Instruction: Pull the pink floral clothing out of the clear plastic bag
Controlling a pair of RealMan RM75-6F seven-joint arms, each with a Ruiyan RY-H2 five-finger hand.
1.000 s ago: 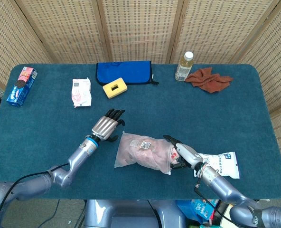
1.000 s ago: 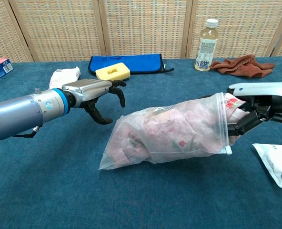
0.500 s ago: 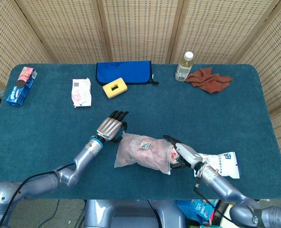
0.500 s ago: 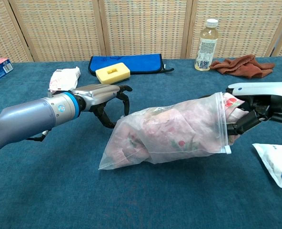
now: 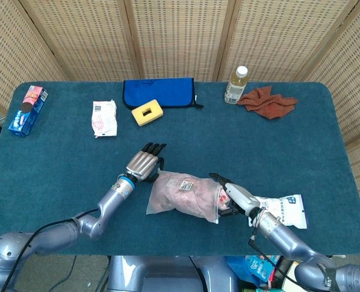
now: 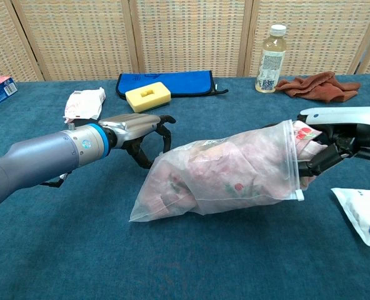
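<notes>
Right robot hand [image 6: 335,142]: at the bag's open mouth, dark fingers reaching into it and curled around the bunched pink fabric and the zip rim; it reads as grasping the clothing at the opening, though the exact hold is partly hidden.
Left robot hand [image 6: 138,132]: fingers apart and curved, nothing held, down at desk level at the closed end of the bag; whether the fingertips touch the plastic I cannot tell.
Clothing [image 6: 225,172]: pink floral, all but the piece at the mouth inside the bag, which lies on the desk at about 6 o'clock from the desk centre.
Bag [image 5: 168,196]: clear plastic, lying on its side, mouth toward 3 o'clock, closed end toward 9 o'clock.
Risk, bag follows: with the closed end unpinned, a pull from the right robot hand would likely drag the bag and contents together.
Risk, wrong hold: if plastic is caught with the fabric, the clothing probably will not slide free.
Risk, neighbour: the white packet [image 5: 284,210] lies just beside the right robot hand at 3 o'clock and could be swept along.
Both views: the floral print, the zip rim.
Chest view only: fingers inside the mouth.
Head view only: the label on top of the bag, and the overall layout on the desk [image 5: 326,152].
</notes>
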